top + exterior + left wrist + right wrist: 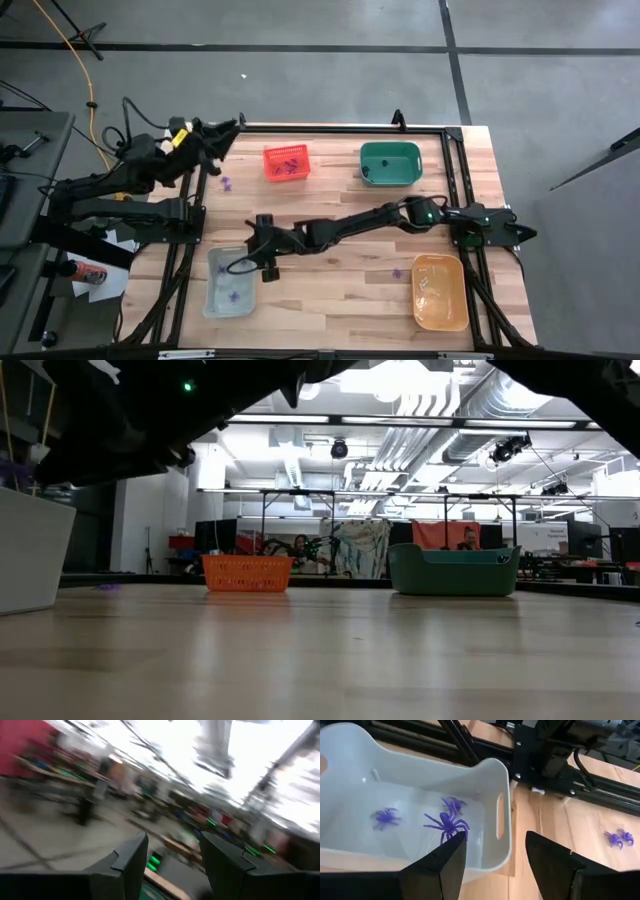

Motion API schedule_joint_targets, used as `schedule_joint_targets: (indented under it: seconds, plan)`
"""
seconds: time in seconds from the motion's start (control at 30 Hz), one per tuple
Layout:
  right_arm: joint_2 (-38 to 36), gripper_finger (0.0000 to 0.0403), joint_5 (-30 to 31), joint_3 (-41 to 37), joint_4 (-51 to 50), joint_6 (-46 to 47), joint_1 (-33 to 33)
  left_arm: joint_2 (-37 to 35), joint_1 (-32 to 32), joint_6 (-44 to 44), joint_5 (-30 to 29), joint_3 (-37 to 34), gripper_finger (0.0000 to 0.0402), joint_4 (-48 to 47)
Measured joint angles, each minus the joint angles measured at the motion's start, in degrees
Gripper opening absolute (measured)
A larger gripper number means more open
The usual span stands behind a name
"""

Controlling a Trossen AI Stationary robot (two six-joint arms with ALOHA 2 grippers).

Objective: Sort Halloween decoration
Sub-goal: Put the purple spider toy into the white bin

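- Purple spiders (445, 822) in clear bin (492, 780): two seen via right wrist cam, both blurred. Lying on bin floor, apart from each other.
- Two loose purple spiders (619, 838) on table (580, 825) beyond bin, near black frame rail. In overhead, same two by left arm, one (396, 272) more just beside orange bin (440, 292).
- More purple bits in red basket (287, 162); small dark item (367, 170) in green bin (390, 163), too small to ID.
- Right claw (492, 852) over near rim of clear bin, jaws apart, purple spider still at one fingertip. Reads as drop under way, though only a guess.
- Left claw (170, 860) raised off table at far-left edge, aimed into room; jaws apart, empty.
- Risk: claw sits close to bin rim; low pull-back could clip wall, shove or tip light bin, spill spiders.
- Risk: spiders tiny, thin-legged, flat; pinch likely to slip or flick them off table, esp. stray nr edge.
- Risk: right arm stretched across whole table; could cross w/ left arm if both go for same stray.
- Hard to see: left wrist cam motion-blurred, no table detail. Low cam partly blocked by dark arm overhead; only faint purple speck on table at left. Count in red basket unclear. People in bkgd, far off.
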Motion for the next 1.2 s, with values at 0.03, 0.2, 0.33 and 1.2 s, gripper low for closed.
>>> schedule_joint_targets:
  seconds: [0.03, 0.2, 0.33, 1.2]
  plan:
    - [-0.07, 0.0201, 0.00, 0.00, -0.14, -0.22, -0.23, 0.11, -0.37, -0.29, 3.28, 0.00, 0.0172, -1.06]
    - [-0.57, 0.0201, -1.33, 0.00, -0.06, 0.47, -1.12, -0.78, -5.14, -10.00, 18.46, -0.02, 0.0172, -7.91]
    - [-0.57, 0.0201, -4.09, 0.00, -0.63, 2.70, -1.72, -2.70, -11.72, -15.75, 20.94, 5.02, 0.0157, -23.43]
    - [-0.57, 0.0201, -7.86, 0.00, 1.41, 6.13, -2.91, 18.07, -60.80, -44.91, -3.55, 5.18, 0.0000, -59.14]
